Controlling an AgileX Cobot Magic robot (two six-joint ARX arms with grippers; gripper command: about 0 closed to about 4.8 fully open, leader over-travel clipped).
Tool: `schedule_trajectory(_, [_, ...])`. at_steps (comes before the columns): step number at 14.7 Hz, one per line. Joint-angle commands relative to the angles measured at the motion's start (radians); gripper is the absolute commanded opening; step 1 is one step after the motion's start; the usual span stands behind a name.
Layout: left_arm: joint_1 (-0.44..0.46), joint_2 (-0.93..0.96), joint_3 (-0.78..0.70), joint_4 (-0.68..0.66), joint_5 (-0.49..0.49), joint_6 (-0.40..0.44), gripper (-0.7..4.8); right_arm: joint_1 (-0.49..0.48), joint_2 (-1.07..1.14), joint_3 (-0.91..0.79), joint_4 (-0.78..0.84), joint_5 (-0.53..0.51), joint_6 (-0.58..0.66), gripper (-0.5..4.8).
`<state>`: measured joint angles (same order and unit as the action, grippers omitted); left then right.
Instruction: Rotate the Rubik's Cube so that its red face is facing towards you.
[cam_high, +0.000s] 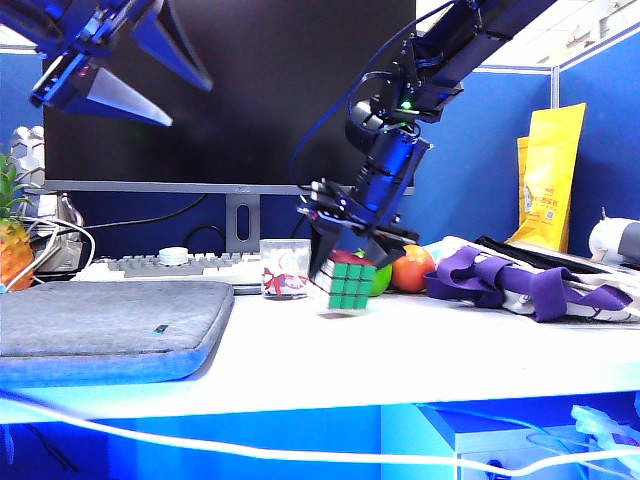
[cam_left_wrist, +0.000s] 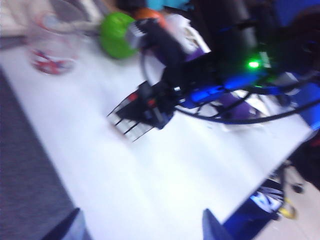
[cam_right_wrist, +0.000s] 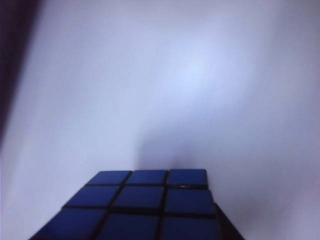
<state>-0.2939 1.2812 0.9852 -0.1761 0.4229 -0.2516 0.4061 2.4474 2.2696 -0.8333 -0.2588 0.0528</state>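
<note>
Right gripper (cam_high: 345, 262) down at mid-worktop, just in front of the monitor stand, pinching the Rubik's Cube (cam_high: 342, 283) between its fingers. Cube tilted, one lower corner at or just above the white worktop (cam_high: 400, 350); contact hard to call from the exterior view. Green face toward the exterior camera, red face (cam_high: 352, 258) showing as a thin strip on top, mostly under the gripper. In the right wrist view, only a dark blue face of the cube (cam_right_wrist: 145, 202) close to the lens, pale worktop beyond; gripper fingers not visible there.

Left gripper (cam_high: 110, 75) parked high at upper left of the exterior view, in front of the monitor (cam_high: 250, 80), fingers spread, holding nothing. Left wrist view blurred: two finger tips at the picture's edge, well apart, one at (cam_left_wrist: 67, 227); right arm and cube (cam_left_wrist: 132, 120) seen from above, cube apparently clamped at the arm's tip.

Around the cube: small clear glass (cam_high: 285, 268) just beside it on the left, green apple (cam_high: 380, 279) touching or nearly touching behind on the right, orange-red fruit (cam_high: 412, 268) next to that. Purple straps (cam_high: 520, 285) over a white item farther right, yellow bag (cam_high: 548, 175) against the blue partition. Grey padded sleeve (cam_high: 110, 325) at left front, keyboard (cam_high: 170, 265) behind it, pineapple (cam_high: 12, 240) at far left edge.
</note>
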Motion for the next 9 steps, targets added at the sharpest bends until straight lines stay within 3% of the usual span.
schedule_trajectory(1, [-0.001, -0.005, 0.001, 0.006, -0.039, 0.021, 3.15, 0.021, -0.01, 0.002, 0.098, 0.085, 0.003, -0.05])
schedule_trajectory(5, [-0.001, -0.005, -0.001, -0.002, -0.069, 0.042, 3.15, 0.056, -0.01, -0.002, 0.299, 0.162, 0.026, -0.05])
schedule_trajectory(9, [-0.001, -0.004, -0.001, -0.021, -0.073, 0.061, 3.15, 0.056, -0.026, -0.002, 0.343, 0.19, 0.016, -0.05])
